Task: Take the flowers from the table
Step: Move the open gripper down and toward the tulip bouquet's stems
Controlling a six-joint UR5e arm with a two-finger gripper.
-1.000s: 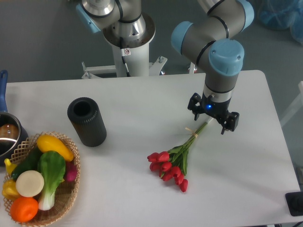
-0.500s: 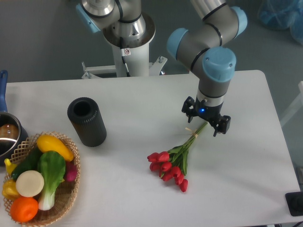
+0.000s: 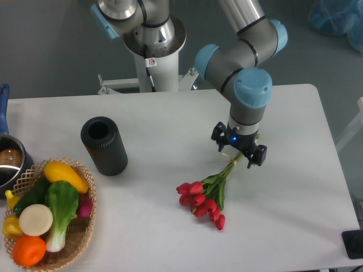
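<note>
Sliding left and a touch toward the camera, the end effector (image 3: pixel 239 149) now sits right over the stem end of the flowers (image 3: pixel 206 194), where half a second ago it hung further right. Its 2 fingers (image 3: pixel 256 156) are spread apart, one on each side of the thin green stems, and nothing is held between them; whether the tips touch the stems is hard to tell from this view. The flowers lie flat on the white surface (image 3: pixel 170 141), in the same spot as before, red buds pointing toward the near edge, stems running up and right under the end effector. Over on the left stands a black cylinder (image 3: pixel 104 145), upright, well apart from the bunch. A wicker basket (image 3: pixel 68 249) of colourful vegetables sits at the near left corner, with a pot (image 3: pixel 10 158) just behind it.
</note>
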